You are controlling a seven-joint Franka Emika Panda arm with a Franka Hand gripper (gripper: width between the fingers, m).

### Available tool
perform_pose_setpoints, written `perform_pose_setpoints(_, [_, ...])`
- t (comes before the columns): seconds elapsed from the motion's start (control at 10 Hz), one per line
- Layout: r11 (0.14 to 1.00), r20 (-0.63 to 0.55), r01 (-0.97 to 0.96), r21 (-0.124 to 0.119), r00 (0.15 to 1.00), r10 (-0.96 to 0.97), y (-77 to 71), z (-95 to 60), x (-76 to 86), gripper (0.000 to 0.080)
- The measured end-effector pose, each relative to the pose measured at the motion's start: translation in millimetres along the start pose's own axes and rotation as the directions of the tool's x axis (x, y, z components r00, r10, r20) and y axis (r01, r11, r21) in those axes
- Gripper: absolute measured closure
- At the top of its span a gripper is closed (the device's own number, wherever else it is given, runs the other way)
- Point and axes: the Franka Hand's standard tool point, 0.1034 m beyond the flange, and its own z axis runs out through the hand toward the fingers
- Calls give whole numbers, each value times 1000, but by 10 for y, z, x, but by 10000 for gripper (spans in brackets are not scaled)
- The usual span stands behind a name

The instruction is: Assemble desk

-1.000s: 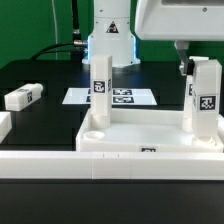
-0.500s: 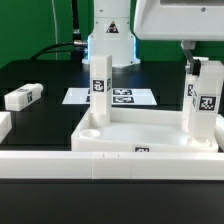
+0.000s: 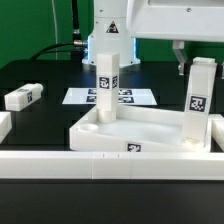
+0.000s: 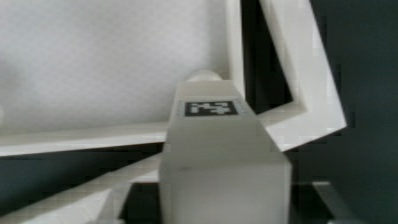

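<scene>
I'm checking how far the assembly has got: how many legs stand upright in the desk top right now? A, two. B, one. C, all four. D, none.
A: the leg on the exterior view's left and the far leg on the exterior view's right both stand upright in the desk top, while a loose leg lies flat on the table.

Two far legs upright in desk top [image 3: 150, 126]
</scene>
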Motion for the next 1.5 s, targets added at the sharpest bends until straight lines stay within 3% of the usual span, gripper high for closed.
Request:
perform_pose_setpoints(0.3, [954, -18, -298, -20, 955, 298, 122, 0, 58, 508])
perform_pose_setpoints(1.0, [697, -34, -717, -18, 697, 716, 233, 8, 120, 505])
perform_pose_setpoints(1.1, [663, -35, -748, -16, 663, 748, 232, 10, 119, 429])
perform_pose_setpoints(1.2, [665, -35, -746, -17, 665, 746, 229, 15, 117, 429])
perform_pose_setpoints(1.4, [709, -34, -705, -19, 709, 705, 231, 18, 117, 179])
perform_pose_setpoints(1.5, [749, -33, -662, -26, 750, 661, 243, 21, 115, 179])
